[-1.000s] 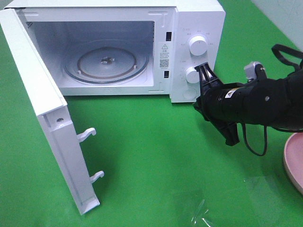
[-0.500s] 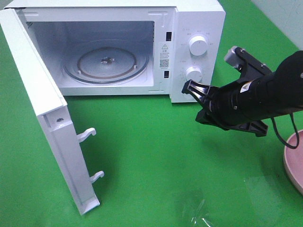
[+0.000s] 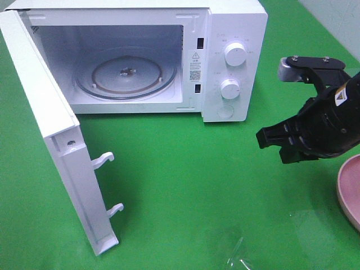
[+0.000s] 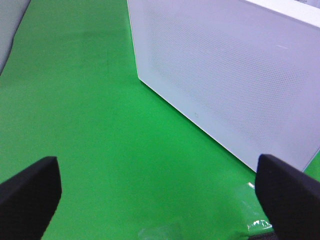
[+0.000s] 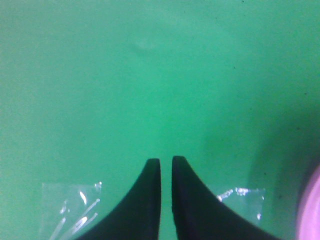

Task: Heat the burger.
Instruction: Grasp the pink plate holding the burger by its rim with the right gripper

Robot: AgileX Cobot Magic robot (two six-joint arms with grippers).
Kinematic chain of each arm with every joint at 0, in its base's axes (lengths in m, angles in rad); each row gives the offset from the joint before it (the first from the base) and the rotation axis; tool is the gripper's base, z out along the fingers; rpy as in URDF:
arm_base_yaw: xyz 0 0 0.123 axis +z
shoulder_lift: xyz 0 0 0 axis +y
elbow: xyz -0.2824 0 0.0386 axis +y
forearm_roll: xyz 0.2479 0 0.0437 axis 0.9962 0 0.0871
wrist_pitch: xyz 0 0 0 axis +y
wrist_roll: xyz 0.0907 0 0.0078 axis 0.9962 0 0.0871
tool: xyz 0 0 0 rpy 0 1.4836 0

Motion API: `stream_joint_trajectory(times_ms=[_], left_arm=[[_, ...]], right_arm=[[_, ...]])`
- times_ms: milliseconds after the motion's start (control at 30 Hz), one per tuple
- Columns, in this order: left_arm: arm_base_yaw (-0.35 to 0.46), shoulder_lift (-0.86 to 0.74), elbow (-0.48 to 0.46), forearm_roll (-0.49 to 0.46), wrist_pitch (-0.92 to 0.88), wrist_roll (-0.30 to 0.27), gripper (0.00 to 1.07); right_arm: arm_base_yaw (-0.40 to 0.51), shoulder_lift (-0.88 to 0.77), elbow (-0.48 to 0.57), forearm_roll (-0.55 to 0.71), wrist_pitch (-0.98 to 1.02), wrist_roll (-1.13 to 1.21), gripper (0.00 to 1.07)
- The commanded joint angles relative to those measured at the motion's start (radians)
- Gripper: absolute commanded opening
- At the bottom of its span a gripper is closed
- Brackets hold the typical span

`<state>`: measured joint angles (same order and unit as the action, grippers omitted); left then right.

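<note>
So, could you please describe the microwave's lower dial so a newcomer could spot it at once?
Find the white microwave standing open on the green table. Its control panel, right of the cavity, carries an upper dial and a lower dial, both round and white. Yours is the lower one, just above the flat round button.

Overhead view: bright, even light from above. Microwave (image 3: pixel 236 34) top is nearly blown white. A soft shadow lies right of its door (image 3: pixel 50 124) on the green cloth (image 3: pixel 185 140). Clear film (image 3: pixel 239 253) glints.

Left wrist view: white panel (image 4: pixel 225 75) fairly sharp. Left fingers (image 4: pixel 27 195) dark and blurred.

Right wrist view: hazy and soft throughout, with a teal cast. Right fingers (image 5: pixel 150 200) blurred, tape (image 5: pixel 70 210) glinting, plate (image 5: pixel 311 210) rim a pink smear.
</note>
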<state>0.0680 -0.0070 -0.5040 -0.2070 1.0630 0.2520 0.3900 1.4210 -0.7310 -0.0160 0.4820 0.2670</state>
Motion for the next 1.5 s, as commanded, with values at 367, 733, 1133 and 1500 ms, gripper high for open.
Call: stream_joint_trajectory(times_ms=[367,733,1133,1500], left_arm=[[-0.005,-0.018,0.000,-0.005,-0.013,-0.001,0.98],[-0.005,-0.018,0.000,-0.005,-0.013,-0.001,0.98],[-0.005,-0.018,0.000,-0.005,-0.013,-0.001,0.98],[-0.005,-0.018,0.000,-0.005,-0.013,-0.001,0.98]], right_arm=[[-0.005,-0.055,-0.004,-0.098,0.264,-0.138,0.78],[-0.048,-0.072,-0.001,-0.130,0.350,-0.145,0.97],[-0.190,-0.069,0.072,-0.108,0.283,-0.190,0.94],[-0.237,-0.008,0.152,-0.103,0.121,-0.193,0.92]])
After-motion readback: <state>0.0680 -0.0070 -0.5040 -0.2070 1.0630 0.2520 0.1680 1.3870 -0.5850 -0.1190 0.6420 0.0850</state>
